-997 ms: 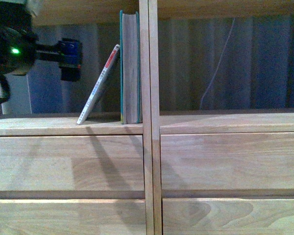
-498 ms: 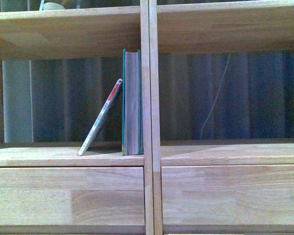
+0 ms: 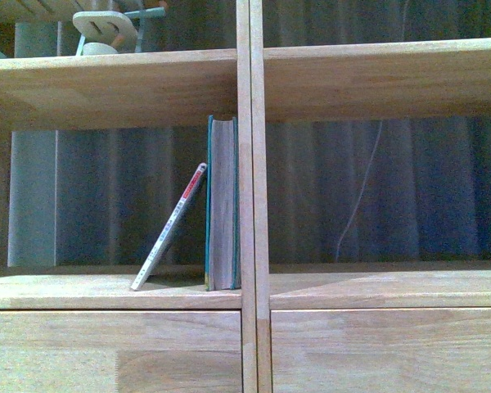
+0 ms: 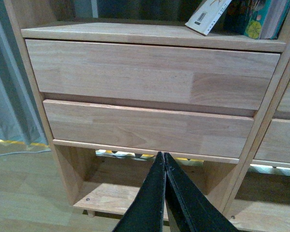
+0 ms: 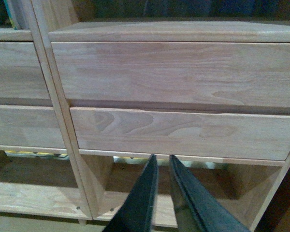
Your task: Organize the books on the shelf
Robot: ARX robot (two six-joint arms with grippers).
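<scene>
In the front view the light-wood shelf fills the frame. A thick teal book stands upright in the left compartment against the centre divider. A thin pale paperback with a white-red spine leans against it, tilted, foot out to the left. Neither arm shows in this view. In the left wrist view my left gripper is shut and empty, low in front of the left drawer fronts; the paperback's corner and teal book show above. My right gripper is slightly open and empty before the right drawers.
A pale wooden object sits on the upper left shelf board. A thin white cable hangs behind the right compartment, in front of a dark curtain. Below the drawers are open bottom compartments and wood floor.
The front camera's view has risen: the shelf and books sit lower in frame and the upper board has come into sight. The left arm, seen a second ago at the left, is out of view.
</scene>
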